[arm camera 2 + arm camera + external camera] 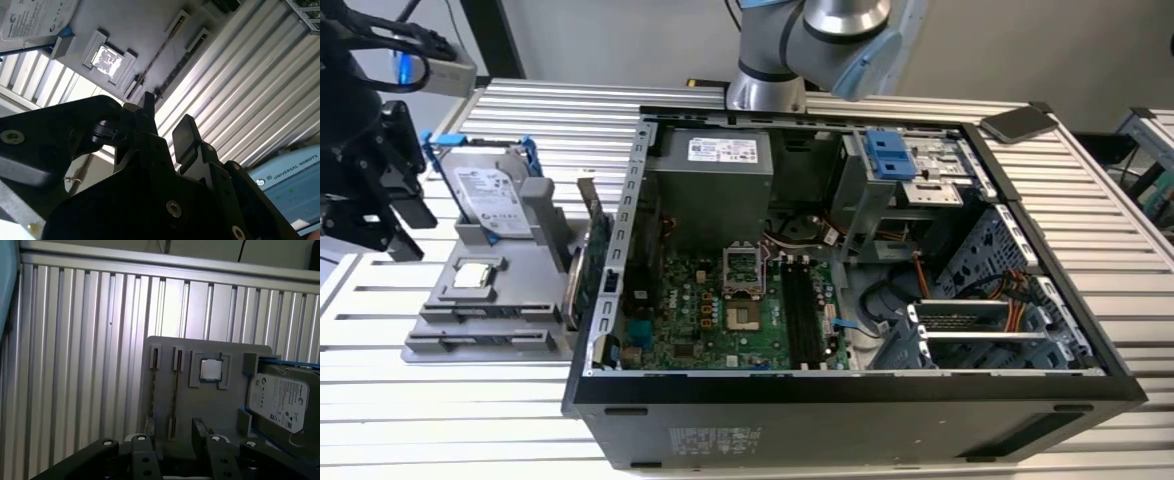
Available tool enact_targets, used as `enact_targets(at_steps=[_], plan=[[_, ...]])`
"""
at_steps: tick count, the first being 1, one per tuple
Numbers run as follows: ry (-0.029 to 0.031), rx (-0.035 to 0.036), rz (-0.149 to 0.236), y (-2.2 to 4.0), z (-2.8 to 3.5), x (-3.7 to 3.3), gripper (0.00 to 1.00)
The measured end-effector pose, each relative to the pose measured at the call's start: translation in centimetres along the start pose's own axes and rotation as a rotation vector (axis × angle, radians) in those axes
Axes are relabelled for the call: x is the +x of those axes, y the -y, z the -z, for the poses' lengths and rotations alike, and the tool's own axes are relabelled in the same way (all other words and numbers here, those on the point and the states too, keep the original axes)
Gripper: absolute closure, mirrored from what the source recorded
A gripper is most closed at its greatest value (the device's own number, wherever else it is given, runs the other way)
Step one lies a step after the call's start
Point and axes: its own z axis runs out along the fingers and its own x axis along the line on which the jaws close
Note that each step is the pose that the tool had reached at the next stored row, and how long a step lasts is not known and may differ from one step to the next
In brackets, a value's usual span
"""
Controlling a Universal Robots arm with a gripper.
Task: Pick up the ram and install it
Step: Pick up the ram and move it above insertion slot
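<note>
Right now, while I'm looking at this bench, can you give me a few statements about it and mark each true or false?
1. The computer case lies open, with its motherboard showing. True.
2. The tool grips the ram. False: it is open and empty, and the ram stands on edge in the gray holder.
3. A hard drive stands in that holder. True.
4. The square chip lies inside the case. False: it sits in a recess of the holder.
</note>
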Motion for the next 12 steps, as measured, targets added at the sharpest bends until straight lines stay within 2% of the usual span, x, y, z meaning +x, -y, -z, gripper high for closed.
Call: enact_targets(at_steps=[2, 12], plan=[[0.0001, -0.0003, -0.004, 0.0, -0.13, 0.01, 0.0], [0.0001, 0.0, -0.013, 0.11, -1.92, 0.12, 0.0]])
